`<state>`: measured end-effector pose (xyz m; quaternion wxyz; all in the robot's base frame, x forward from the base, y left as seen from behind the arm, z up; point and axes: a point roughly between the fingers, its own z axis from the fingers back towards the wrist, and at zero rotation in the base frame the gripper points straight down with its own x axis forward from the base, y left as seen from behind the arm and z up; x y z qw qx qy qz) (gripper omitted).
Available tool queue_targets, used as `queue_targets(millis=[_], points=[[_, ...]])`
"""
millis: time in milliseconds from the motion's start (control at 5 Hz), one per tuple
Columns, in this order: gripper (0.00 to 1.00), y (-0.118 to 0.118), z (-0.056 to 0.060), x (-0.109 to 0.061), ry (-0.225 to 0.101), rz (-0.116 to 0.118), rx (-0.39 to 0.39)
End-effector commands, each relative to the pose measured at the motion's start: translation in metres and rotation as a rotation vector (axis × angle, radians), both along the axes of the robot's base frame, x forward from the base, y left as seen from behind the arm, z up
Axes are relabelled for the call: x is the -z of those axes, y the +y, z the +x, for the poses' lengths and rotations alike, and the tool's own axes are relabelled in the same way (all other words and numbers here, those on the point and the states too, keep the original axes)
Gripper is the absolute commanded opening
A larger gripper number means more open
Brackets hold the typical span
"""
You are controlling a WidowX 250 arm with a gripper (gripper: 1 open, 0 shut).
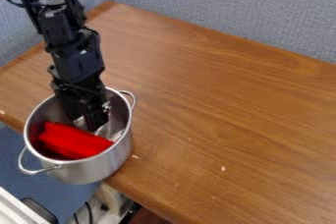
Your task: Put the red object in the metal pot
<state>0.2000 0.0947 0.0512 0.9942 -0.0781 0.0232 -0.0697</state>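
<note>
The metal pot stands at the near left corner of the wooden table, shiny steel with a loop handle toward the front. Inside it the red object lies flat on the bottom, toward the left side. My gripper points straight down into the pot, at the right end of the red object and just over it. Its black fingers stand apart, open, with nothing held between them.
The wooden table stretches to the right and back of the pot. The pot sits close to the table's front edge. A grey-blue wall lies behind the table.
</note>
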Motion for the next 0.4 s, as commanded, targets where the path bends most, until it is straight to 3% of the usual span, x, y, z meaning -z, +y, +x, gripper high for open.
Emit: queue_targets(millis=[0, 200], points=[[1.0, 0.0085, 0.0053, -0.0054, -0.02, 0.001, -0.032], [1.0, 0.0095, 0.0053, -0.0038, -0.014, -0.002, -0.039]])
